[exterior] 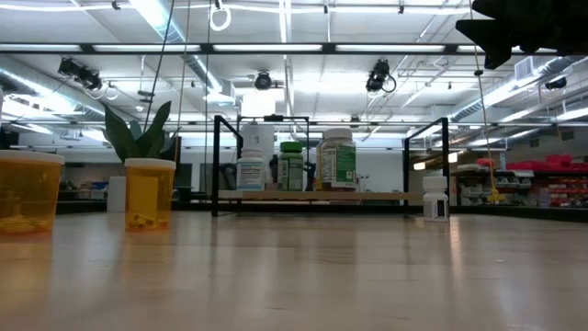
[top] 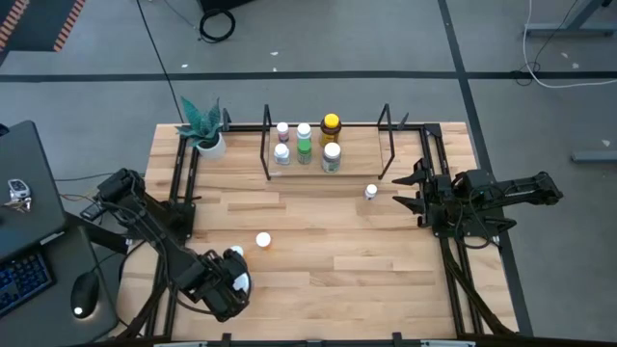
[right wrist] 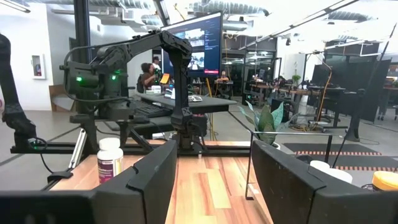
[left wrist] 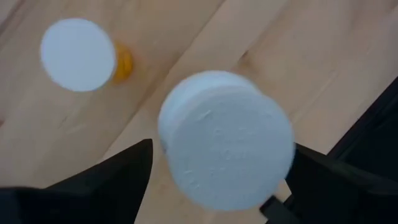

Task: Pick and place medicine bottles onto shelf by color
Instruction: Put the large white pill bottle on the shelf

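Left end effector point(left wrist: 214, 177) spread wide around white bottle cap point(left wrist: 225, 148), fingers apart from it, right end effector point(right wrist: 211, 180) empty, part-open.

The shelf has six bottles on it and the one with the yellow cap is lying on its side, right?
Not quite. The shelf does hold six bottles, but the yellow-capped bottle is standing upright, not lying on its side. The high view shows its round cap from straight above, and the low view shows the bottles there standing up.

Left wrist view: white cap point(left wrist: 225, 146) large near centre, blurred, bottle body hidden beneath. Low view: nearest orange bottle point(exterior: 28, 191) cut by left edge. Shelf labels unreadable.
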